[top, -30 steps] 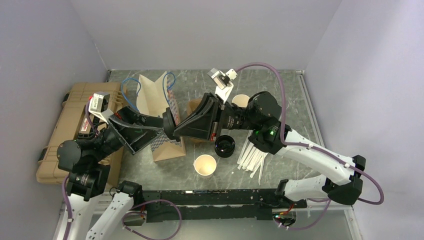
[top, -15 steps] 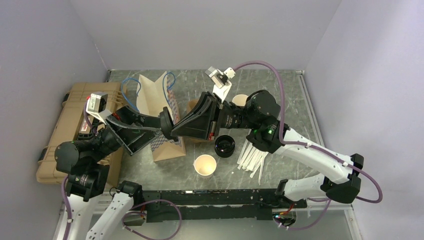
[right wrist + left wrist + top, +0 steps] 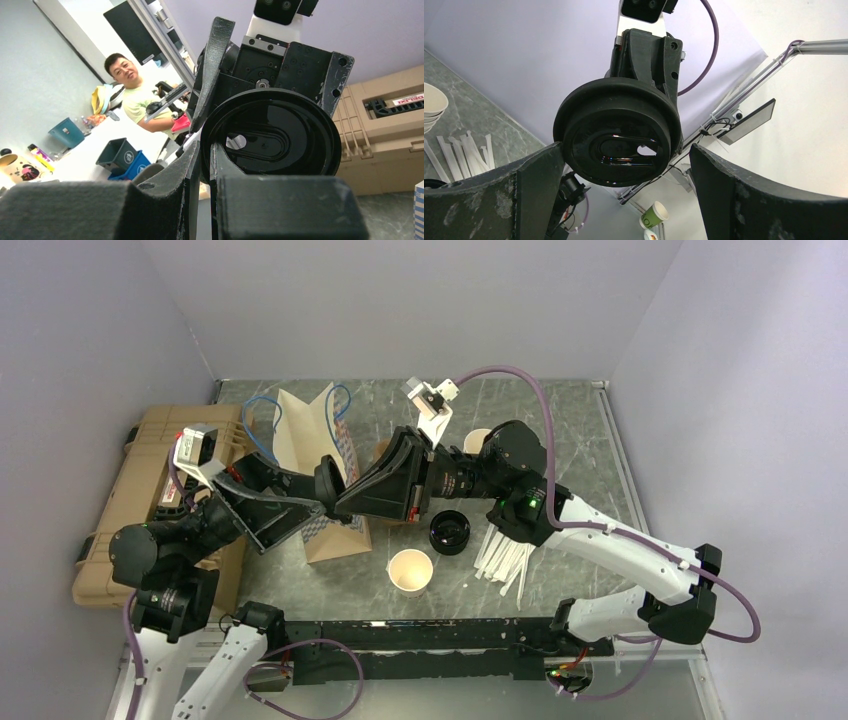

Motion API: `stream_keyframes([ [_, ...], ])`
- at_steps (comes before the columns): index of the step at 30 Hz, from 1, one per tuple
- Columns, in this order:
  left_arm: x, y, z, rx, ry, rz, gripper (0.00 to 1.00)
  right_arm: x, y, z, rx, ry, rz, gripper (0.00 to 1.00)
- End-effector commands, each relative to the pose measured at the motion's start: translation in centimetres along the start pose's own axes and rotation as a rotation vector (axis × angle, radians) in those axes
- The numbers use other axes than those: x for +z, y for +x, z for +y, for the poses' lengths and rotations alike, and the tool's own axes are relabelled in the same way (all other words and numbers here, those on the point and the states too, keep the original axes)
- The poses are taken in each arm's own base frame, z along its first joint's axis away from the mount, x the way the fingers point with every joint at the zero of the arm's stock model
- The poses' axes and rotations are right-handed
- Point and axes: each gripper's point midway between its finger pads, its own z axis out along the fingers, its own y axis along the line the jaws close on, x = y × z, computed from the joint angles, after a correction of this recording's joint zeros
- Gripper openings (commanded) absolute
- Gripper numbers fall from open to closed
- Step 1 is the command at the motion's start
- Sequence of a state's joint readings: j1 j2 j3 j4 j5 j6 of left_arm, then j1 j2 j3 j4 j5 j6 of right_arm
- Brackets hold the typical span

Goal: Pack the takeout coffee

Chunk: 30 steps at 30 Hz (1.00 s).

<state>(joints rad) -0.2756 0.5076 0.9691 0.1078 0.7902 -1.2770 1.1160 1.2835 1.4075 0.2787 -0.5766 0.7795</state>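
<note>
A lidded coffee cup does not show. A pale cream paper cup (image 3: 410, 571) stands open and lidless near the table's front. My right gripper (image 3: 350, 502) is raised over the paper bag and shut on the rim of a round black lid (image 3: 280, 135), pinched between its fingertips (image 3: 202, 165). My left gripper (image 3: 322, 488) faces it and is open. In the left wrist view the lid (image 3: 618, 135) sits between my left gripper's (image 3: 624, 150) spread fingers, close to the left one. In the top view the lid shows between the two grippers.
A brown paper bag (image 3: 318, 455) with blue handles stands open behind the grippers. A pile of black lids (image 3: 450, 532), white sticks (image 3: 505, 555) and a stack of lidless cups (image 3: 482, 440) lie to the right. A tan case (image 3: 150, 495) lies along the left edge.
My right gripper has moved a little left with the lid, closer in between my left gripper's fingers. The left arm has barely moved.
</note>
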Motion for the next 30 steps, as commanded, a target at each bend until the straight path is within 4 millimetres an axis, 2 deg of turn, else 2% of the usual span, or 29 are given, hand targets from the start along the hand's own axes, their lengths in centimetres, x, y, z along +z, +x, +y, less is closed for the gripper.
stream_keyframes([
  [1, -0.3, -0.1, -2.2, 0.05, 0.057, 0.009, 0.99, 0.1, -1.5, 1.0, -0.047, -0.013, -0.039, 0.0],
  [9, -0.3, 0.0, -2.0, 0.045, 0.052, 0.006, 0.98, -0.2, -1.4, 1.0, -0.048, -0.011, -0.045, 0.0],
  [27, -0.2, 0.0, -1.2, 0.035, 0.027, 0.011, 0.61, -0.5, -1.2, 0.9, -0.05, 0.0, -0.048, 0.0],
  [30, -0.2, 0.0, -0.9, 0.038, 0.013, 0.007, 0.57, -0.7, -1.3, 1.0, -0.053, 0.006, -0.053, 0.22],
])
